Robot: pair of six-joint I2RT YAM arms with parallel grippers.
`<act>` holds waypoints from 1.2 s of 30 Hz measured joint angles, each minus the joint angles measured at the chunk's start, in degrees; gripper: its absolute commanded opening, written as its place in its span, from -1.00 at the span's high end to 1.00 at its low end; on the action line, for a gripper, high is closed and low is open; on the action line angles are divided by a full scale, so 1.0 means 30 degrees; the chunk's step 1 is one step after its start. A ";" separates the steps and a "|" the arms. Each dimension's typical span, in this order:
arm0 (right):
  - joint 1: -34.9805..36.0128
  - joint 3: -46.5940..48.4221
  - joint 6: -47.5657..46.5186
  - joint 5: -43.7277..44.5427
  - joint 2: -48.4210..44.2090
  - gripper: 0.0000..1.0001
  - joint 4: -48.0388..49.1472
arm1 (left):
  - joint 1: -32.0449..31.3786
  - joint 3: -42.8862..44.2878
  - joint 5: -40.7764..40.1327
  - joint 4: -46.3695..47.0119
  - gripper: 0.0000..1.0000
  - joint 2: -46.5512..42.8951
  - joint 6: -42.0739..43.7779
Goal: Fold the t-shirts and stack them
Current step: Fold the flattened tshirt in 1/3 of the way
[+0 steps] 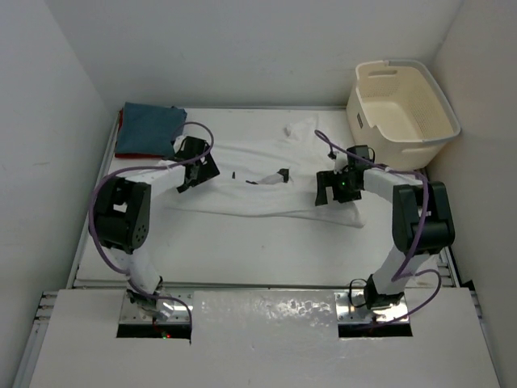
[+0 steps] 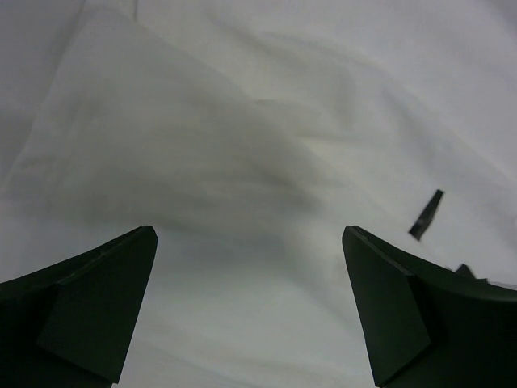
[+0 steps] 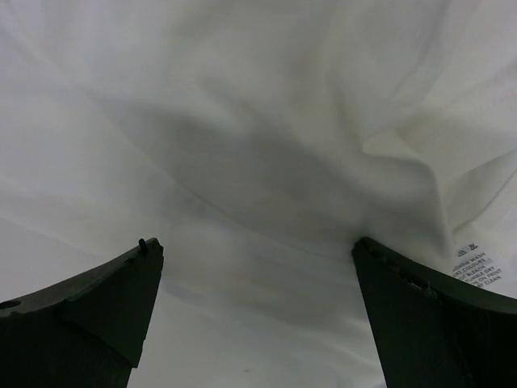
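Observation:
The white t-shirt [image 1: 258,202] lies spread across the middle of the table, wrinkled at its far edge. My left gripper [image 1: 192,174] is open just above its left end, with nothing between the fingers; the cloth fills the left wrist view [image 2: 242,145] under the gripper [image 2: 250,242]. My right gripper [image 1: 331,190] is open above the shirt's right end, over a fold [image 3: 242,121], and is also seen in its own wrist view [image 3: 258,246]. The slate blue-grey t-shirt [image 1: 152,125] lies folded on the red t-shirt [image 1: 133,153] at the far left corner.
The cream perforated laundry basket [image 1: 400,105] stands at the back right corner, empty. Small black marks [image 1: 282,175] show on the white shirt's middle. A care label [image 3: 475,271] shows by the right finger. Walls close in the table on three sides.

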 measured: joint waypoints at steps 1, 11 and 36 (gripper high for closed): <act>-0.0036 -0.0117 0.0255 0.0160 0.0364 -0.98 0.0117 | 0.0000 -0.0182 0.0000 0.0051 -0.99 0.0262 -0.0087; 0.0160 -0.3934 0.1632 0.1690 -0.2091 -0.98 0.3126 | 0.0015 -0.3920 -0.0058 0.2208 -0.99 -0.0772 -0.1464; 0.0554 -0.4721 0.3730 0.3512 -0.9879 -0.98 -0.5508 | -0.1821 -0.3577 -0.1209 -1.1868 -0.99 -0.6739 -0.7322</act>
